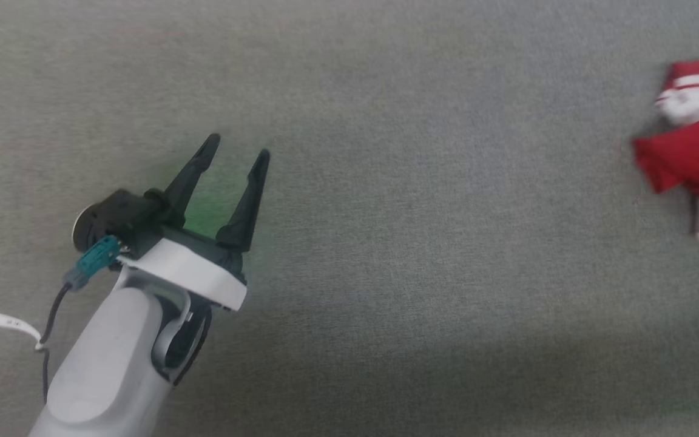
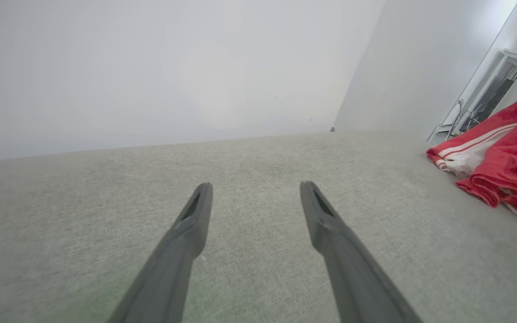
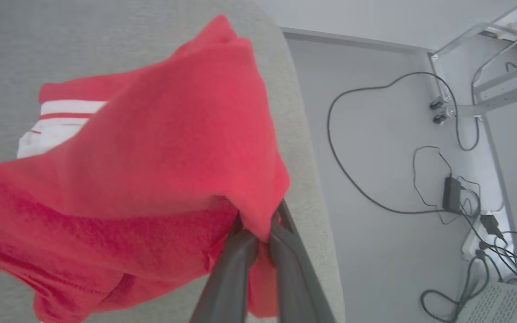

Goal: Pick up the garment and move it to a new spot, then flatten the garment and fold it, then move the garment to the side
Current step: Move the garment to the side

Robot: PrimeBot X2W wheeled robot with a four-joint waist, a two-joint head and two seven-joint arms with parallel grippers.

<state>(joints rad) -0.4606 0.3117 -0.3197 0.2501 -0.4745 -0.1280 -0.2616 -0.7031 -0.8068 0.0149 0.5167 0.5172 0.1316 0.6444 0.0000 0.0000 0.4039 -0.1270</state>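
Grey woven cloth covers the wide work surface (image 1: pixel 398 255) before me, bare across the middle of the head view. At the right edge of that view the bright red jersey T-shirt with white, red-striped sleeves (image 1: pixel 698 152) lies bunched in a heap. The right wrist view shows why it is heaped. My right gripper (image 3: pixel 258 229) has its two dark fingers pinched together on a fold of the red cloth, which tents up toward the tips. Beyond the surface's rounded edge, at the right of that frame, are pale floor (image 3: pixel 375 112) and black cables (image 3: pixel 343 148). I judge this to be a brief grip, soon to let go of the shirt near the right edge. My left gripper (image 1: pixel 238 147), lower left in the head view, moves above the surface with fingers spread apart and nothing between them. I'd guess it is moving, clear of the shirt, to take a second corner once flattening starts.
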